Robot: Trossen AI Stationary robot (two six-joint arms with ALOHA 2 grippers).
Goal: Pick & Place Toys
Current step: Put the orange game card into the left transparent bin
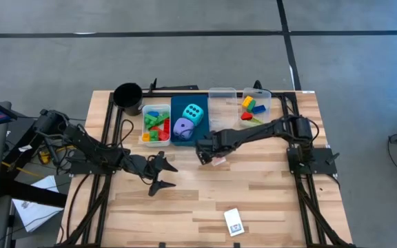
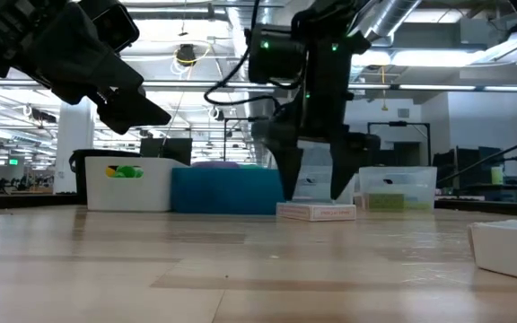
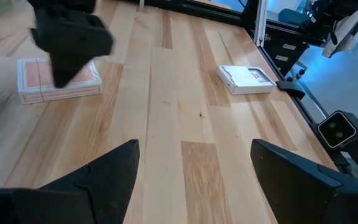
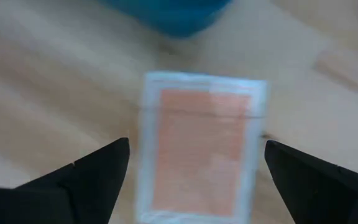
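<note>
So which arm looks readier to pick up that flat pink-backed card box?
The right: its open pincer hangs directly over the flat pink-backed card box, fingers either side. The left pincer waits open, away to the side.

Two arms, matte black, chunky jointed segments. Left gripper — two tapered, pointed black fingers. Right gripper — same dark wedge-shaped fingers; green indicator lights glow on the housing above it. Black cables loop off the wrist. Yellow and orange wiring near the left arm's base.
</note>
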